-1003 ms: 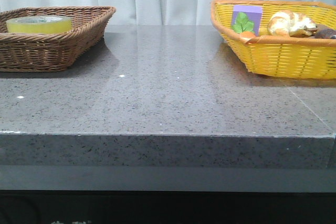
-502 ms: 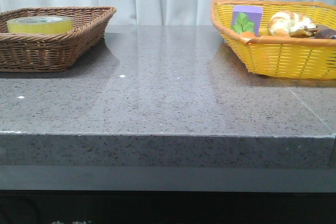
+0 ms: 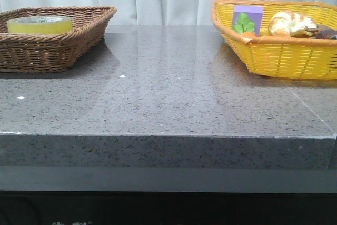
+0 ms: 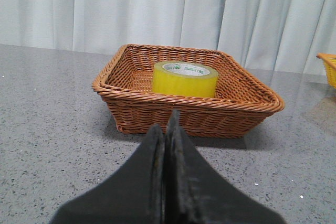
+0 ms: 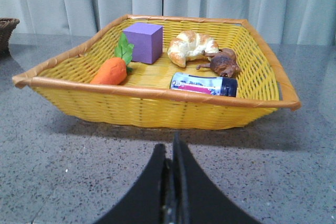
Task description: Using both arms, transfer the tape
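The yellow tape roll (image 3: 39, 24) lies flat in the brown wicker basket (image 3: 63, 46) at the table's far left. It also shows in the left wrist view (image 4: 184, 78), inside the same basket (image 4: 189, 111). My left gripper (image 4: 166, 129) is shut and empty, low over the table, short of the basket. My right gripper (image 5: 171, 150) is shut and empty, in front of the yellow basket (image 5: 157, 100). Neither arm shows in the front view.
The yellow basket (image 3: 279, 51) at the far right holds a purple cube (image 5: 142, 42), a toy carrot (image 5: 111, 69), a croissant (image 5: 191, 45), a brown piece (image 5: 223, 63) and a small lying can (image 5: 203, 84). Grey speckled tabletop (image 3: 168, 93) lies between the baskets; curtains behind.
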Tool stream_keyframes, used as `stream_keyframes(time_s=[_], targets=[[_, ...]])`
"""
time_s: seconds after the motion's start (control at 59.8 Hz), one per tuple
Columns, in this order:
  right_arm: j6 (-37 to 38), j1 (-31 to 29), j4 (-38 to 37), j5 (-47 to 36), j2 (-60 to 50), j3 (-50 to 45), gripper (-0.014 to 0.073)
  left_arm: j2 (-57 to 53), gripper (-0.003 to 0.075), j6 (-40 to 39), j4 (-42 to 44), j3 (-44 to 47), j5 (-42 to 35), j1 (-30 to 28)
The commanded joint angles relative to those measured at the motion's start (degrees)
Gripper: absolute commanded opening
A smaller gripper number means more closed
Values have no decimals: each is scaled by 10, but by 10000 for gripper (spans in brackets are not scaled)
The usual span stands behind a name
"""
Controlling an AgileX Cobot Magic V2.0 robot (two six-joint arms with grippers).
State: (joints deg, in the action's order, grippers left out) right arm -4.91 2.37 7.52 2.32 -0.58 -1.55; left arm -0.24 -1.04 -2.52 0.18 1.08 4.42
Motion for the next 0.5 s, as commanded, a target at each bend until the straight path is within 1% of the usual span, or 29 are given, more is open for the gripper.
stream_keyframes(time_s=[0.0, 0.1, 0.167, 0.284, 0.485], targets=[[24, -1, -6, -62, -14, 3, -69, -11, -20, -4, 1, 5, -46, 4], [49, -1, -20, -72, -14, 3, -69, -11, -20, -4, 1, 5, -46, 4], [49, -2, -37, -72, -14, 3, -69, -11, -20, -4, 1, 5, -46, 4], [46, -5, -42, -72, -14, 3, -69, -11, -20, -4, 1, 5, -46, 4], [46, -49, -36, -72, -14, 3, -69, -11, -20, -4, 1, 5, -46, 4]])
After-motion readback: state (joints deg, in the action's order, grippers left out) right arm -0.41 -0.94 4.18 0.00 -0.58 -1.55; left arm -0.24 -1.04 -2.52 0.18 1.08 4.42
